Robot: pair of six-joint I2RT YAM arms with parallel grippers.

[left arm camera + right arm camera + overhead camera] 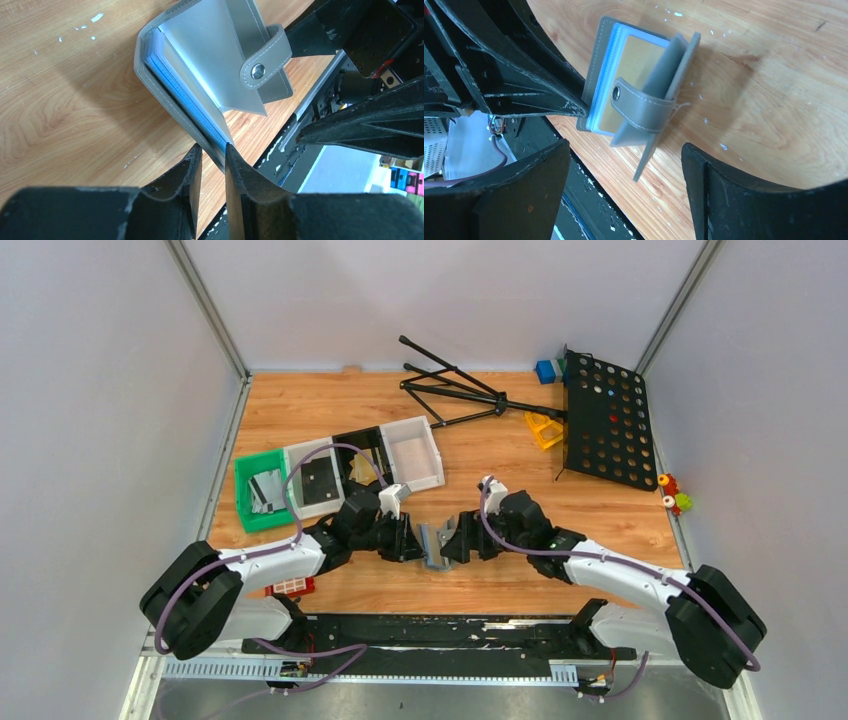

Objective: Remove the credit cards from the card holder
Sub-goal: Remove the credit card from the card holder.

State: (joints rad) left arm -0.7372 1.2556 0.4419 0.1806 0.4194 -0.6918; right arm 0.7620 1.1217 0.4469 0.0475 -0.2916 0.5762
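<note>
The grey card holder [434,558] is held half open above the table between my two grippers, near the table's front edge. In the left wrist view the card holder [220,45] shows its snap tab [260,65] and blue-edged sleeves, and my left gripper [213,151] is shut on its lower corner. A gold credit card [636,62] sits in the front sleeve. My right gripper [625,145] is open, with the loose cover [659,125] hanging between its fingers without touching them.
A row of trays, green [255,508], white [300,502] and black [375,440], plus a clear bin [415,452], lies behind the left arm with flat cards inside. A red block [292,587] sits by the left arm. A black stand [455,385] and pegboard [608,420] are at the back right.
</note>
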